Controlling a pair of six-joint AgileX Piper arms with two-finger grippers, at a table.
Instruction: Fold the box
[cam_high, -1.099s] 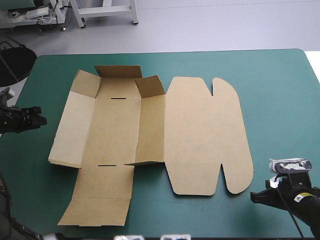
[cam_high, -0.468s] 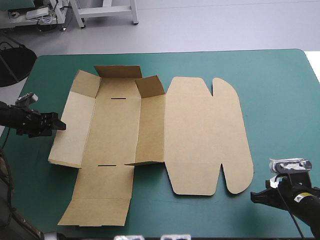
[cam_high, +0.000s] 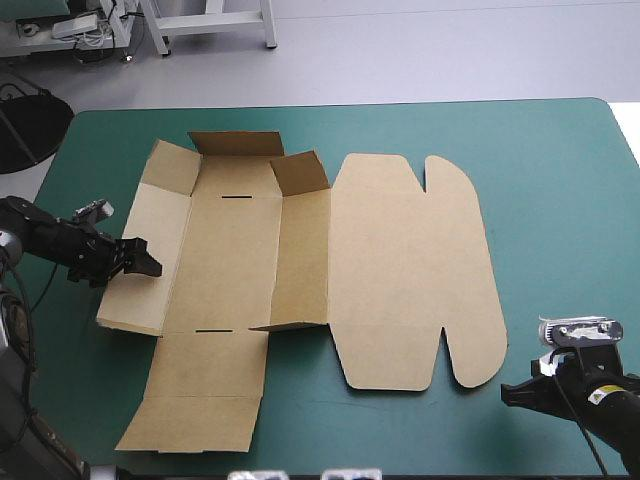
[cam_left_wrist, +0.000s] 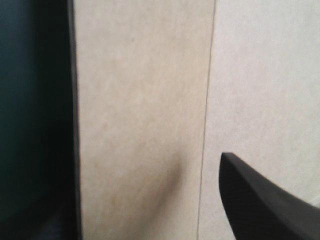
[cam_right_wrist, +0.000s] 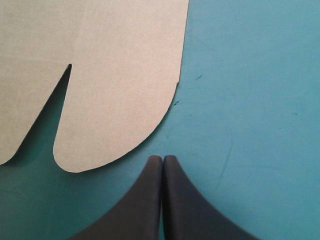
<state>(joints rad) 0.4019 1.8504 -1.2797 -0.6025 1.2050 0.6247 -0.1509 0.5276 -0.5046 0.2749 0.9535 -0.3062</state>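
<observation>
Teal-green table (cam_high: 560, 180) fills the frame; the box (cam_high: 400, 270) lies centre-left, mostly flat. Step in hand, I judge: raise the left side panel (cam_high: 135, 290), hinging cleanly along its crease. At mid-left the left gripper (cam_high: 140, 262) meets that panel's outer edge, seemingly apart; only one finger (cam_left_wrist: 260, 200) shows. At lower right the right gripper (cam_right_wrist: 162, 159) is pressed together, empty, beside the rounded tab (cam_right_wrist: 115, 125).

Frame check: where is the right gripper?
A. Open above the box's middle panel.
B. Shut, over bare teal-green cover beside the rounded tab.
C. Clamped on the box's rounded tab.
B: the right gripper has its fingers meeting in one pointed arch over the teal-green cover, just clear of the edge of the box.
</observation>
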